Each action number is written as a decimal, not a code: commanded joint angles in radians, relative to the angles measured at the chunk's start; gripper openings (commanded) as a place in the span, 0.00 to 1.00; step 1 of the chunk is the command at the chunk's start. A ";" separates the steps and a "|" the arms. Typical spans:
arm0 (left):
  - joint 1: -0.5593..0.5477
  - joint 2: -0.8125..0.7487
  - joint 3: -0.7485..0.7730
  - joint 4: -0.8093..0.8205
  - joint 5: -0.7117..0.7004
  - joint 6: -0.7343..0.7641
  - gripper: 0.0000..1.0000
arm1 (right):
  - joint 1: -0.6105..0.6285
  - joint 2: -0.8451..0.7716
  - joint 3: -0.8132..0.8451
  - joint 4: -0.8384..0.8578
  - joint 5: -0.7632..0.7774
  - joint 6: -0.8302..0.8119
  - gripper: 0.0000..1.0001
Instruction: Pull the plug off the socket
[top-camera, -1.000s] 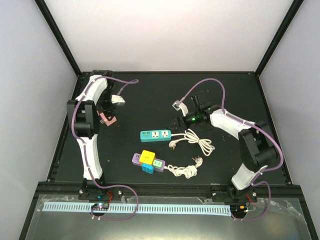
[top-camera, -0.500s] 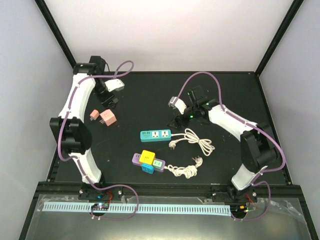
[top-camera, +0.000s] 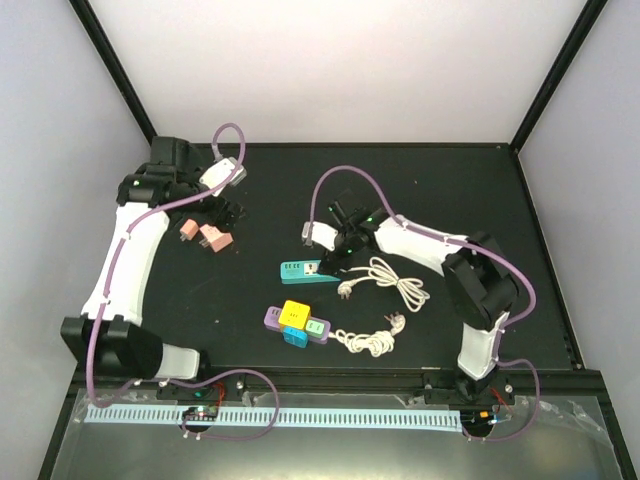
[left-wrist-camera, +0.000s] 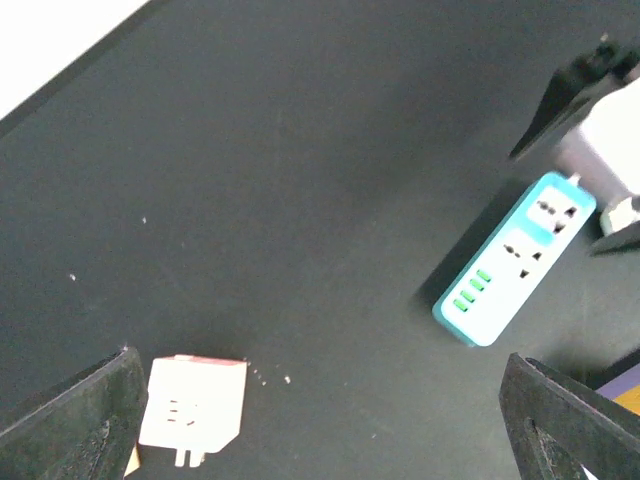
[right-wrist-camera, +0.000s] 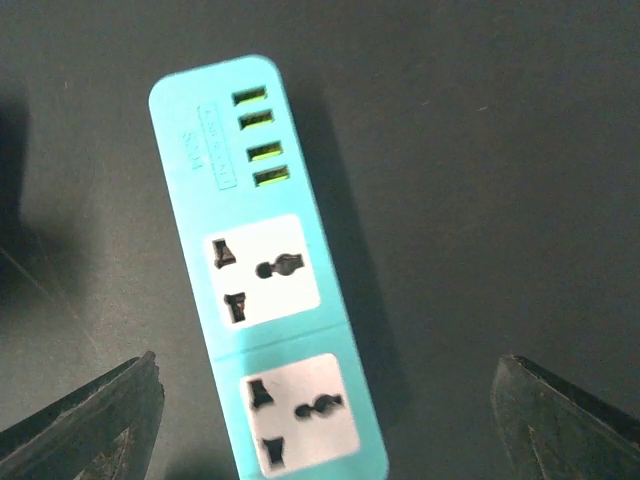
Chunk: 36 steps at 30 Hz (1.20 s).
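I am swinging the right gripper (top-camera: 333, 257) leftward to hover over the teal power strip (top-camera: 300, 270), jaws widening, and drawing the left gripper (top-camera: 230, 208) off the pink adapters (top-camera: 212, 237).

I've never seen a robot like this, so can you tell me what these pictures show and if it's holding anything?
These are two white robot arms bolted to a black table. One picture looks down from above. The other two come from little cameras on each arm's wrist. On the table lie a teal power strip, a purple strip carrying yellow and blue cubes, pink plugs and white cords. The left gripper hovers open near the pink plugs. The right gripper is open right over the teal strip. Neither holds anything.
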<state>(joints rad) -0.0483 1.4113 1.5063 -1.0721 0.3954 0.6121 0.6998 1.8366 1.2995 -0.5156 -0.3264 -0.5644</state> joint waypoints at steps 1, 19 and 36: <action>-0.008 -0.083 -0.061 0.148 0.108 -0.091 0.99 | 0.045 0.058 0.036 -0.006 0.113 -0.055 0.93; -0.041 -0.194 -0.175 0.212 0.099 -0.161 0.99 | 0.066 0.157 0.028 0.031 0.181 -0.126 0.83; -0.067 -0.196 -0.169 0.211 0.085 -0.165 0.99 | -0.124 0.022 -0.140 0.006 0.226 -0.231 0.44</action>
<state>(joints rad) -0.1070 1.2274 1.3010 -0.8806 0.4778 0.4629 0.6289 1.9083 1.2030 -0.4934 -0.1390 -0.7525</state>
